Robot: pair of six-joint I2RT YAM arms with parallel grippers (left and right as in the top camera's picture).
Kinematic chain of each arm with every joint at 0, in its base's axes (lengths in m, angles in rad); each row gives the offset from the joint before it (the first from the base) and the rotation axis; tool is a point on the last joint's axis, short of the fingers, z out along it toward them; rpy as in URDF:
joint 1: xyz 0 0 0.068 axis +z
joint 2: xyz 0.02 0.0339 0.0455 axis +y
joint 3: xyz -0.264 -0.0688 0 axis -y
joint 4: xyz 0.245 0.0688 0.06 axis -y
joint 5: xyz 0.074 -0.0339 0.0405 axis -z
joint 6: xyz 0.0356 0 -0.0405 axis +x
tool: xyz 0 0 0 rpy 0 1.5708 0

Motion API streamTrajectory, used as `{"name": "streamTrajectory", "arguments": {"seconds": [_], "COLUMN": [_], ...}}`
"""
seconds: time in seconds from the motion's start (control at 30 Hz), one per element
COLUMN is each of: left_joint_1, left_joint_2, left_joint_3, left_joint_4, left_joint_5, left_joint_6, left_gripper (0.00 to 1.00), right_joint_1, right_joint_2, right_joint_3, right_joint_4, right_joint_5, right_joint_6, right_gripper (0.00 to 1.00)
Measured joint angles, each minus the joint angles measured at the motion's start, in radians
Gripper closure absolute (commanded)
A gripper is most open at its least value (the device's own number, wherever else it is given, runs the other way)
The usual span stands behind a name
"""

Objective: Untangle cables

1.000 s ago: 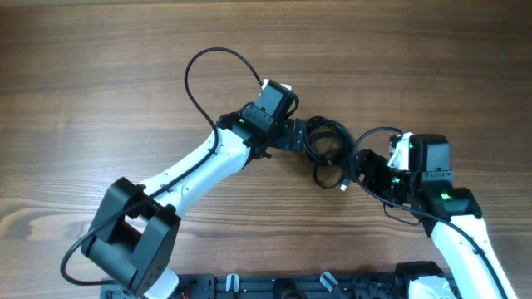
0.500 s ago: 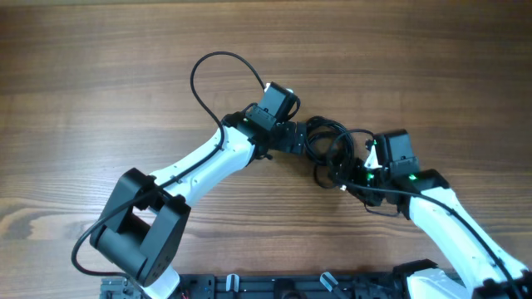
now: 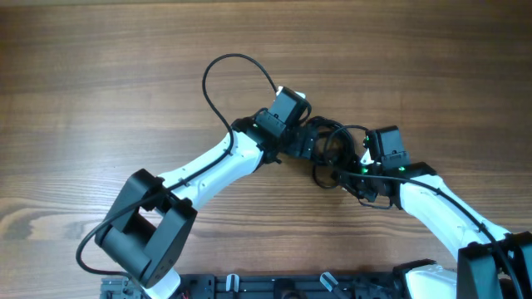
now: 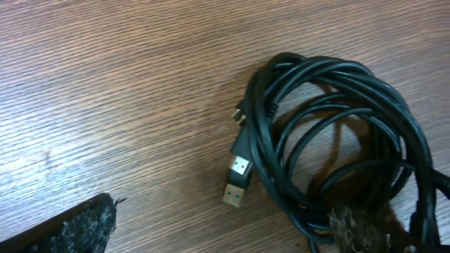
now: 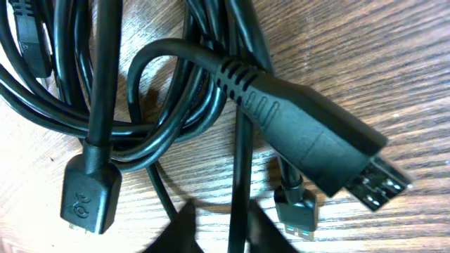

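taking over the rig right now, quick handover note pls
Left claw: open, straddling the edge of the cables.
Right claw: low at the coil's other side, a cord running between its fingers; grip unclear.
Cables: one tangled coil on the table, between the claws.
Done: nothing separated.
Left: pull each cord free and lay them apart.

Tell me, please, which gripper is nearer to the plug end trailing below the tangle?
Right. The right gripper is close beside the plug end; the left gripper sits across the tangle, at its far edge.
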Motion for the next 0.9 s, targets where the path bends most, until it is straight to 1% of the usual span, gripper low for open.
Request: {"name": "streamTrajectory", "arguments": {"seconds": [0.13, 0.37, 0.63, 0.8, 0.9], "left_joint_1": [-0.002, -0.008, -0.068, -0.072, -0.072], "left_joint_2": [0.000, 0.042, 0.086, 0.111, 0.155], "left_joint_3": [0.000, 0.000, 0.000, 0.000, 0.000], "left_joint_4": [0.003, 0.031, 0.089, 0.113, 0.144], "left_joint_5": [0.000, 0.017, 0.040, 0.038, 0.012], "left_joint_6": [0.000, 0.000, 0.000, 0.000, -0.001], "left_gripper": [0.00, 0.00, 0.00, 0.00, 0.00], "right_joint_1": [0.000, 0.000, 0.000, 0.000, 0.000], "right_joint_2": [0.000, 0.000, 0.000, 0.000, 0.000], "right_joint_3": [0.000, 0.000, 0.000, 0.000, 0.000], "right_joint_4": [0.000, -0.001, -0.001, -0.005, -0.008], "right_joint_5": [0.008, 0.015, 0.011, -0.036, -0.086], "right_joint_6": [0.003, 0.012, 0.015, 0.015, 0.013], "right_gripper": [0.95, 0.96, 0.96, 0.96, 0.96]}}
